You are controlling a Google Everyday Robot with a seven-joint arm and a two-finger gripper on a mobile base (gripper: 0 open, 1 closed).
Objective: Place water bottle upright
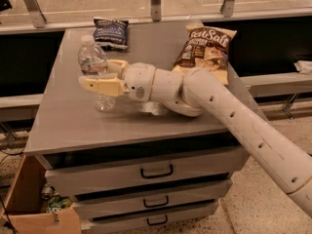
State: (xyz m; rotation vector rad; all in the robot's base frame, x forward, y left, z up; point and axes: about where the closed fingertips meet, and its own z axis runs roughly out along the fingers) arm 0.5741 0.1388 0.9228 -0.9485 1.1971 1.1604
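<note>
Grey worktop with the bottle standing on end between the gripper's open fingers

Grey metal forms the worktop (pixel 63 123), which caps a cabinet with three drawers (pixel 156 172) below its front edge. The water bottle (pixel 93 65) stands in the left half of the worktop, about midway between the front and back edges and closer to the left edge than to the centre. Its long axis runs straight up and down. The white cap points up and the base is down at the surface, with the label band just under the neck.

The gripper (pixel 96 76) reaches in from the right and is opening around the middle of the water bottle. One pale finger crosses in front of it and the other sits behind it, and the bottle is being let go between the two. The white arm (pixel 234 121) runs from the gripper across the worktop and off past the front right corner.

A dark blue snack bag (pixel 110 31) lies flat near the back edge, just behind the water bottle and clear of it. A brown chip bag (pixel 204 47) lies towards the back right corner, partly covered by the arm. On the floor beside the front left corner sits an open cardboard box (pixel 24 218) with something green inside
</note>
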